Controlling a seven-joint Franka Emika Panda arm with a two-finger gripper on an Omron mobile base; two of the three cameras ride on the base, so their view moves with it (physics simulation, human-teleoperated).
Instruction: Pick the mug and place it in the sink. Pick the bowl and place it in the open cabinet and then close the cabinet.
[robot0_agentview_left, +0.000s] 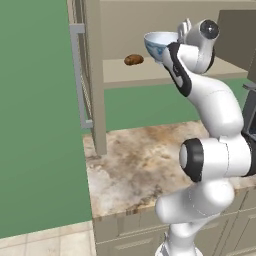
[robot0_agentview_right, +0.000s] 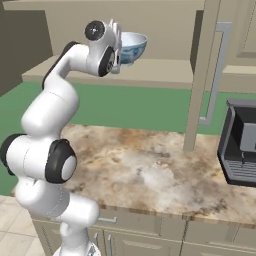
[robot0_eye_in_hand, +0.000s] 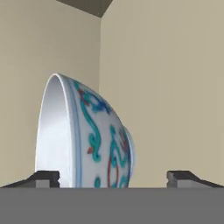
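Even, soft, shadowless rendered light

the wide white ceramic bowl with blue markings (robot0_eye_in_hand: 94, 140) sits between the gripper (robot0_eye_in_hand: 113, 177) fingertips, inside the tall beige cabinet (robot0_agentview_left: 95, 75); a small brown lump (robot0_agentview_left: 133, 60) lies on the shelf beyond the gripper.

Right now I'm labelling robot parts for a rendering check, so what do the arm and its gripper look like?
The arm is glossy white, built of rounded tubular segments with dark, near-black bands and caps at the joints. A round dark disc with a grey centre caps the wrist. The gripper has two small dark finger tips, blocky and square-ended, with lighter grey faces. No cables or printed markings are visible.
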